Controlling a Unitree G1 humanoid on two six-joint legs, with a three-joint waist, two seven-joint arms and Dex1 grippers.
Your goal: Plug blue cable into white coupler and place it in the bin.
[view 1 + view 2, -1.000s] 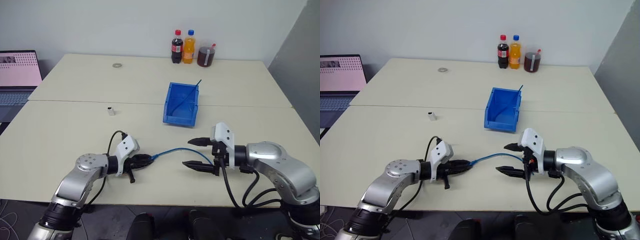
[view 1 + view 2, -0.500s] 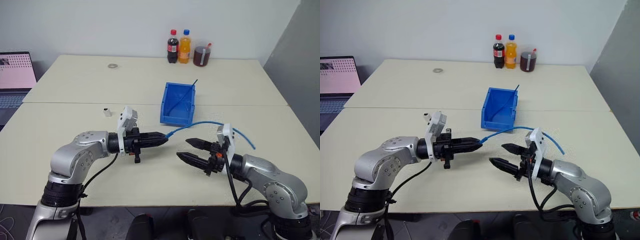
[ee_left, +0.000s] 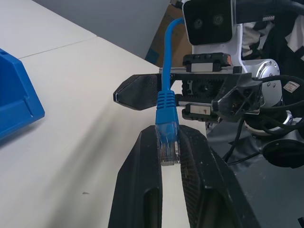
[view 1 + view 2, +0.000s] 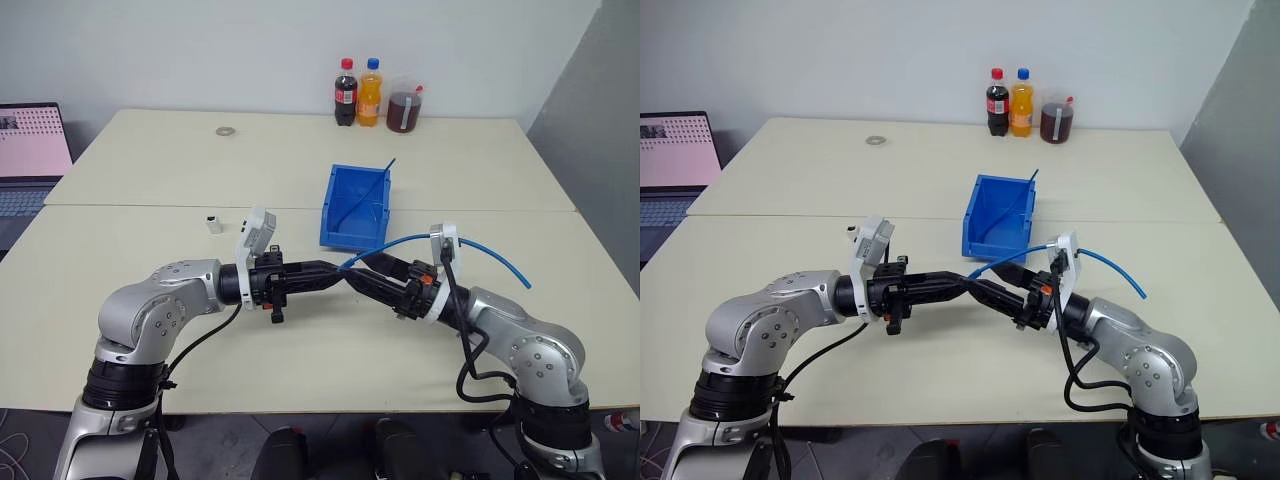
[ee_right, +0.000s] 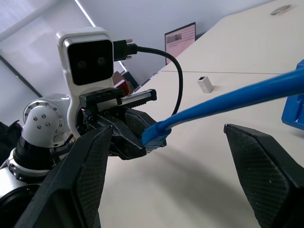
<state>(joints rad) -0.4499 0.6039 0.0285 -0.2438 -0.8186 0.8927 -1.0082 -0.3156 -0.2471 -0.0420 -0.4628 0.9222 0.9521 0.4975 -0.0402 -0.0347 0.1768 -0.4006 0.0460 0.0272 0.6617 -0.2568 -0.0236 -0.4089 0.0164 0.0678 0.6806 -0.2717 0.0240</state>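
My left gripper (image 4: 338, 277) is shut on the clear plug at one end of the blue cable (image 4: 490, 258) and holds it level above the table; the plug (image 3: 168, 142) sits pinched between its fingers. The cable arcs up over my right wrist and hangs free to the right. My right gripper (image 4: 366, 279) is open and points at the left one, with its fingers (image 5: 259, 166) on either side of the cable just behind the plug. The white coupler (image 4: 212, 222) lies on the table beyond my left arm. The bin (image 4: 350, 236) stands behind both grippers.
A dark thin cable (image 4: 372, 192) leans inside the bin. Two bottles (image 4: 347, 92) and a jar of dark liquid (image 4: 404, 108) stand at the table's far edge, with a small ring (image 4: 226, 131) to their left. A laptop (image 4: 30, 150) sits at far left.
My left gripper has lifted the cable end off the table. The right gripper has moved in toward it, so its open fingers now straddle the cable. The view itself has shifted too.
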